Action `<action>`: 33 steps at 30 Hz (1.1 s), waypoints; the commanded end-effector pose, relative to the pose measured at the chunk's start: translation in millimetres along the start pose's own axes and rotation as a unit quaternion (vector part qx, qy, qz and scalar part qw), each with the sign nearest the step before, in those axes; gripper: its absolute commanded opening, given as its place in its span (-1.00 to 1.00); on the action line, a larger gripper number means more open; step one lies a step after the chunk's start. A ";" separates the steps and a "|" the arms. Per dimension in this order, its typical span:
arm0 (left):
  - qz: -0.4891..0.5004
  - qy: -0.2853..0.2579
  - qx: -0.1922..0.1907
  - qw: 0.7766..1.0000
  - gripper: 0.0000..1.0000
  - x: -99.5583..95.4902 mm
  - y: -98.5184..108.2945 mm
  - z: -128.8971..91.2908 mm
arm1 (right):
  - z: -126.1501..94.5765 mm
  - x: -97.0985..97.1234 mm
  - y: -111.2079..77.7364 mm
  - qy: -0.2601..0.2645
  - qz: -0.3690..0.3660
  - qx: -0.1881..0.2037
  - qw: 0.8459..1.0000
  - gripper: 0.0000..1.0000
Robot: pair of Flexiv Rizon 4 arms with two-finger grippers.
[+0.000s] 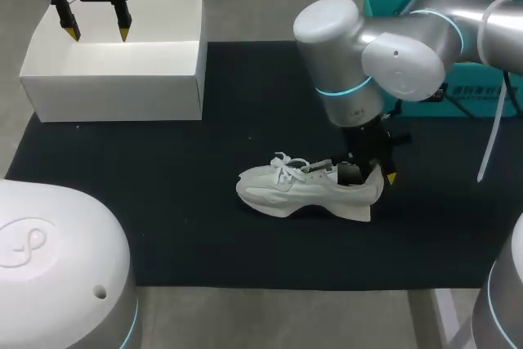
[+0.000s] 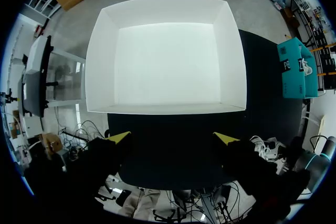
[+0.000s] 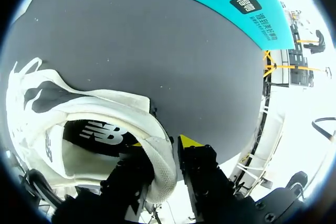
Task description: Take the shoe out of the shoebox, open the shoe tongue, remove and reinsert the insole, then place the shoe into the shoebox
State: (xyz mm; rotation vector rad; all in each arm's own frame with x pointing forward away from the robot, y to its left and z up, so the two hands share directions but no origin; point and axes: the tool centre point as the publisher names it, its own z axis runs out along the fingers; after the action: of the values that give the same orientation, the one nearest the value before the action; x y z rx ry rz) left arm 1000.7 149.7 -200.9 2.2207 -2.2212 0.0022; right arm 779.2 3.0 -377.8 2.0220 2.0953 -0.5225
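One black-topped desk (image 1: 204, 243) carried one white shoebox (image 1: 114, 79) and one teal box (image 1: 482, 102). One white shoe (image 1: 302, 190) stood mid-desk, outside the shoebox. The left tool (image 1: 99, 36) hung over the shoebox, fingers apart; the right tool (image 3: 163, 144) was opening at the shoe's heel.

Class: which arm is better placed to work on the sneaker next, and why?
Right, probably. The right pincer is opening at the heel collar of the white sneaker, one finger inside. The left pincer hangs open and empty over the white shoebox, apart from the sneaker.
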 end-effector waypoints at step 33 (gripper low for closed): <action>0.000 0.000 0.000 1.000 1.00 0.0 0.4 -0.5 | -177.5 -42.7 -4.8 0.315 -0.595 -0.322 0.665 1.00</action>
State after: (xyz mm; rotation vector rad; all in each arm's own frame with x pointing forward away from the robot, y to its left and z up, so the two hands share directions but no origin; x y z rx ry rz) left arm 1000.7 149.7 -201.0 2.2207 -2.2213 0.0021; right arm 796.9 41.5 -196.7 1.2348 2.7476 0.0536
